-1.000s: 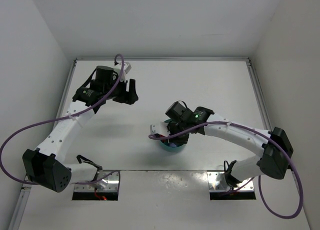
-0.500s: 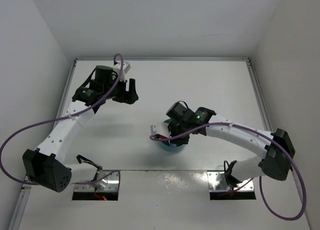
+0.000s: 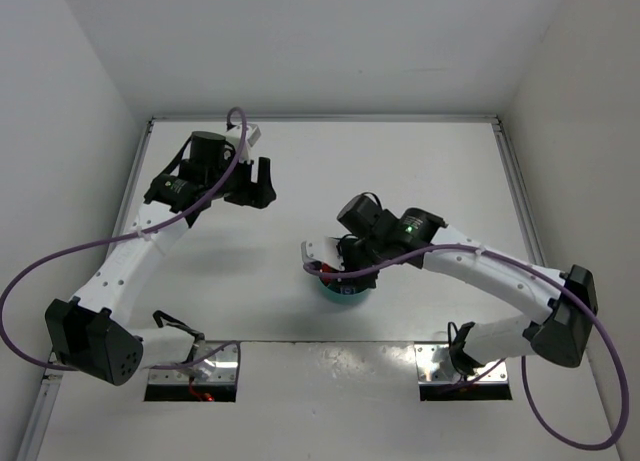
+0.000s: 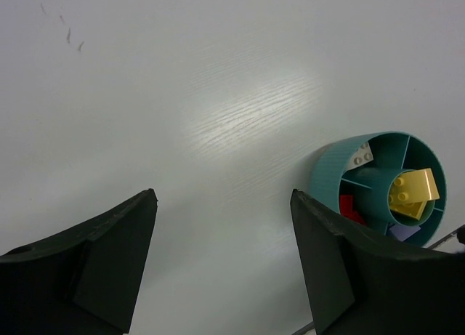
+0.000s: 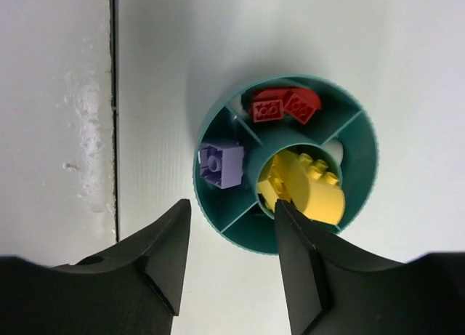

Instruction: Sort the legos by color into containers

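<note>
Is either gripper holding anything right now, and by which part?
Nothing is held. The left gripper and the right gripper are both open and empty.

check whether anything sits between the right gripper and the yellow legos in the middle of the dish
Nothing visible does. The open right gripper hangs above the teal dish, and the yellow legos lie uncovered in its centre well. The red legos and purple lego sit in side wedges.
</note>
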You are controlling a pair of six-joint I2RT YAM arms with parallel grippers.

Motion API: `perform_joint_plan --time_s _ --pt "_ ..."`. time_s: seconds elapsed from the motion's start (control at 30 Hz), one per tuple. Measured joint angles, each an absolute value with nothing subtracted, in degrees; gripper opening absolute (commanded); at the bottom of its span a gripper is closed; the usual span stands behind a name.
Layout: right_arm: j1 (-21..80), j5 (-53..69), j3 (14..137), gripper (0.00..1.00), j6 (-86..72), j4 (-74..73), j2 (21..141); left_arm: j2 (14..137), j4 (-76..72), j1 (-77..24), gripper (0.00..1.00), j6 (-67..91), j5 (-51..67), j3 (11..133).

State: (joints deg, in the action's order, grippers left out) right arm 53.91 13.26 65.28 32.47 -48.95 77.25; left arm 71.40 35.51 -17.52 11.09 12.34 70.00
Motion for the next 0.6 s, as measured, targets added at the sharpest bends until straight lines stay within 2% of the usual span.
perform_joint_plan --time_s 0.07,0.2,0.3,0.37,0.43,0.53,0.6 --pt "53.3 13.2 67.2 0.47 31.4 -49.5 77.3 71.4 35.5 -17.5 0.81 11.0 12.1 70.0" --pt "48.6 12.3 73.1 0.47 26.4 -47.4 77.2 71.4 35.5 -15.7 0.94 10.7 11.6 70.0" --pt "41.8 10.7 74.5 0.53 21.2 -43.0 76.9 71.4 35.6 -13.2 0.99 10.8 11.3 70.0" --pt "36.1 9.8 74.5 0.66 18.0 -41.2 77.0 71.4 35.6 -11.5 0.99 10.8 11.0 70.0" --pt "29.1 9.3 74.5 0.74 15.0 -40.0 77.4 71.4 35.6 -10.0 1.0 11.0 9.7 70.0" --pt "20.1 8.8 74.2 0.83 11.0 -38.5 78.4 71.4 35.3 -8.2 1.0 11.3 7.9 69.1" --pt "15.0 8.8 72.8 0.84 8.6 -37.3 78.7 71.0 35.0 -6.7 1.0 11.5 7.1 67.3"
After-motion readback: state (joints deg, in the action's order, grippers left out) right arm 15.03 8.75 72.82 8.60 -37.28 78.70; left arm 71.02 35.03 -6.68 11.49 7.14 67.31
